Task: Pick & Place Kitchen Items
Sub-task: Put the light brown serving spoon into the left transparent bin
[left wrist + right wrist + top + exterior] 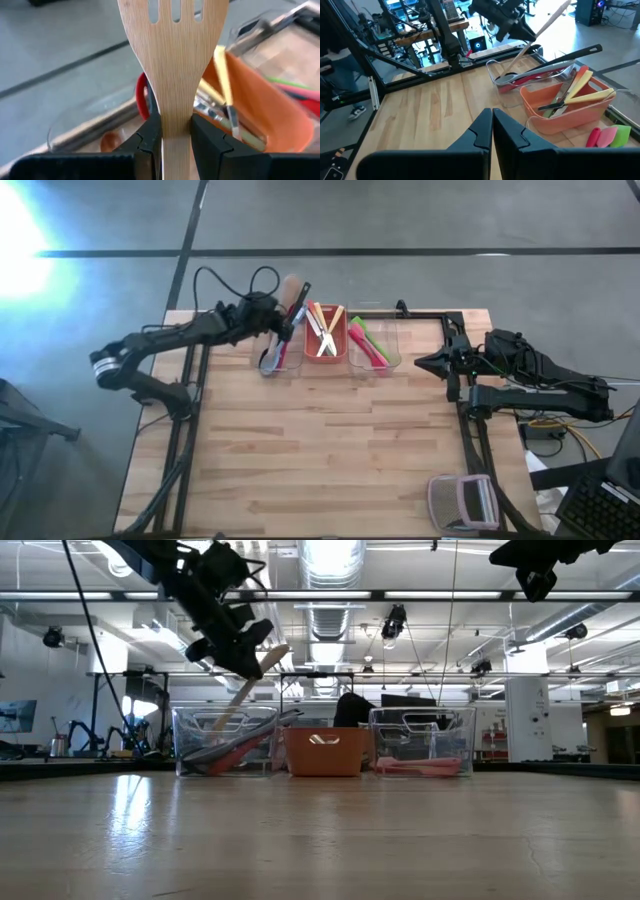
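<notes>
My left gripper is shut on a pale wooden slotted spatula above the left clear bin at the table's far edge. The blade points up, and the handle slants down into that bin among red and dark large utensils. The red bin beside it holds pale-handled utensils. The right clear bin holds small pink and green utensils. My right gripper waits shut and empty at the table's right. My left gripper pinches the spatula's handle just below the slotted blade, one finger on each narrow edge. The fingers come slanting down from the table's left and lie across the handle. The spatula is tilted, blade up, with its lower handle end inside the clear bin.
A grey-and-pink boxy gadget sits at the near right corner. The wooden tabletop lies bare in front of the three bins. Black frame rails run along both table sides.
</notes>
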